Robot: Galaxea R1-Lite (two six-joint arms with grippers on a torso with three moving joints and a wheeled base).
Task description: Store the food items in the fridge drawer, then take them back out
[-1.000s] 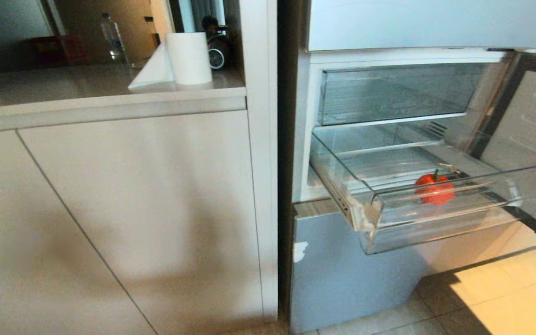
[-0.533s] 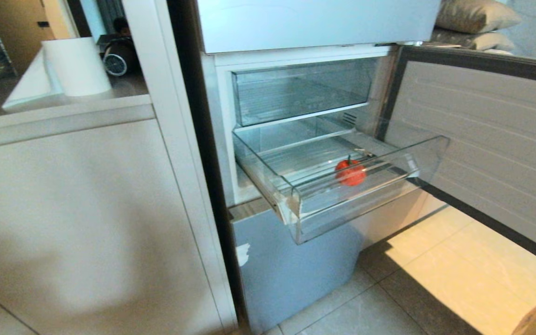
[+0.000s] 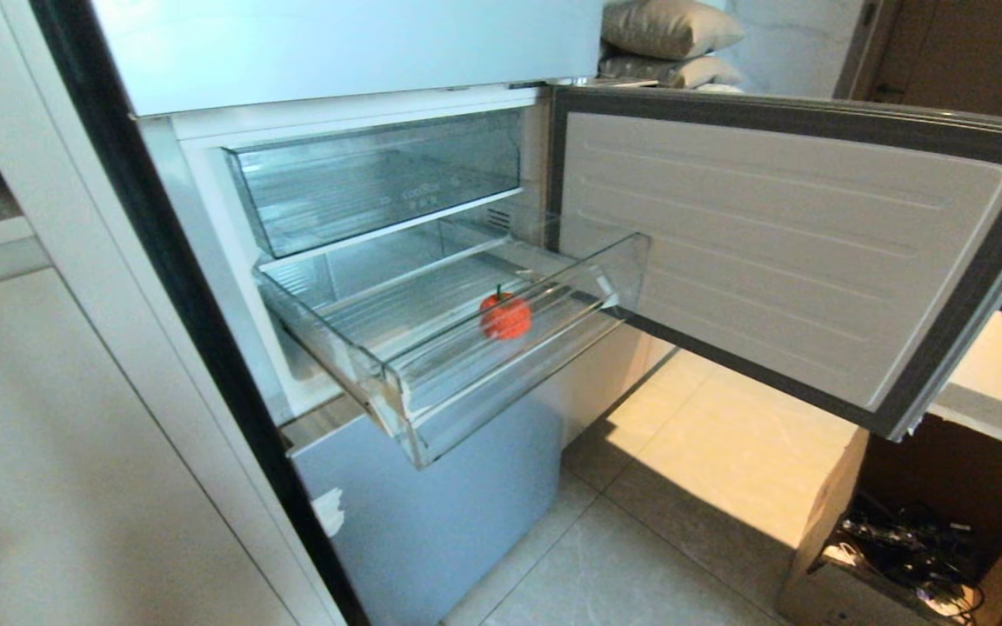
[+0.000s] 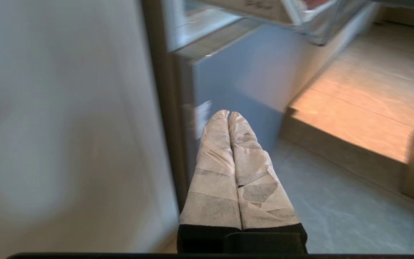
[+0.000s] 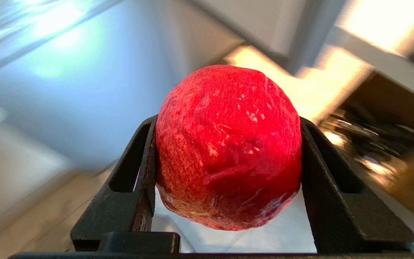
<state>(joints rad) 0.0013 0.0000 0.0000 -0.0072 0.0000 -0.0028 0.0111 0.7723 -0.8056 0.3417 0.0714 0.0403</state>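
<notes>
- The wide, shallow clear plastic fridge drawer (image 3: 466, 348) stands pulled out below a taller clear bin (image 3: 379, 187); the fridge door (image 3: 779, 252) is swung open to the robot's right.
- A small round red-orange fruit with a short dark stem (image 3: 505, 316) rests on the drawer's ribbed floor, near the front wall and toward the door side.
- The right hand (image 5: 225, 172) is clamped on a second item, a round red fruit with a glossy, wrinkled skin (image 5: 228, 147), one black finger on each flank. It is not in the head view, so its place relative to the drawer cannot be told.
- The left hand (image 4: 230, 118) has its taped fingers pressed together, holding nothing, low near the fridge's grey lower panel (image 3: 431, 522).
- Handling judgement: both fruits look light and rounded, likely to roll on the ribs. The held one's sheen suggests a slippery surface; grip across the widest girth, as now, seems soundest.
- The stemmed fruit is best taken from above, fingers straddling its sides, clear of the stem.
</notes>
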